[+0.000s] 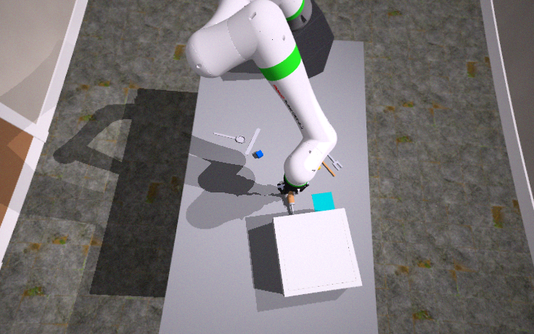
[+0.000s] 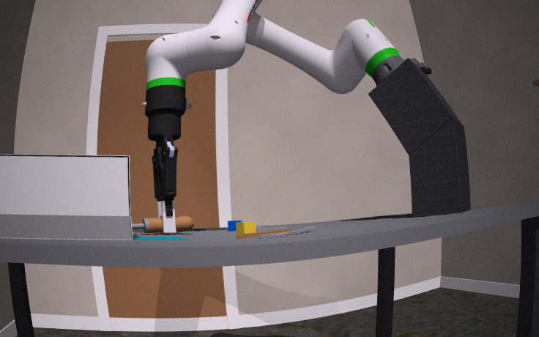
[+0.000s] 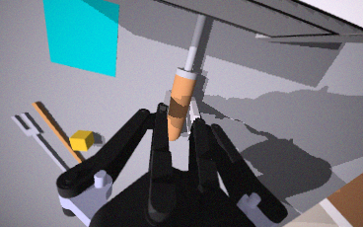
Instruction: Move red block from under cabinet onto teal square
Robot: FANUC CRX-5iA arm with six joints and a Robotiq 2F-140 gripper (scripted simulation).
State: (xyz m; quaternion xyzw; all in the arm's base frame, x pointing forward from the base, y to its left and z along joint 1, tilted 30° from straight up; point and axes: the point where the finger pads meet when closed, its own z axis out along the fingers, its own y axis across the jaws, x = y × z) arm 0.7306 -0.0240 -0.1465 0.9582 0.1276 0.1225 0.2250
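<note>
My gripper (image 1: 291,195) is shut on the wooden handle of a tool (image 3: 180,101) and holds it low over the table, right in front of the white cabinet (image 1: 317,250). The tool's grey metal shaft (image 3: 195,41) points at the gap under the cabinet (image 3: 256,20), and its tip is hidden in the shadow there. The teal square (image 1: 323,201) lies flat on the table just right of the tool, against the cabinet's front; it also shows in the wrist view (image 3: 81,35). In the side view the handle (image 2: 167,223) lies level beside the cabinet (image 2: 50,196). The red block is not visible in any view.
A yellow block (image 3: 81,140), a thin orange stick (image 3: 56,130) and a grey fork-like tool (image 1: 334,160) lie behind the gripper. A blue block (image 1: 259,154), a grey bar (image 1: 252,141) and a ring-ended tool (image 1: 230,136) lie further back on the left.
</note>
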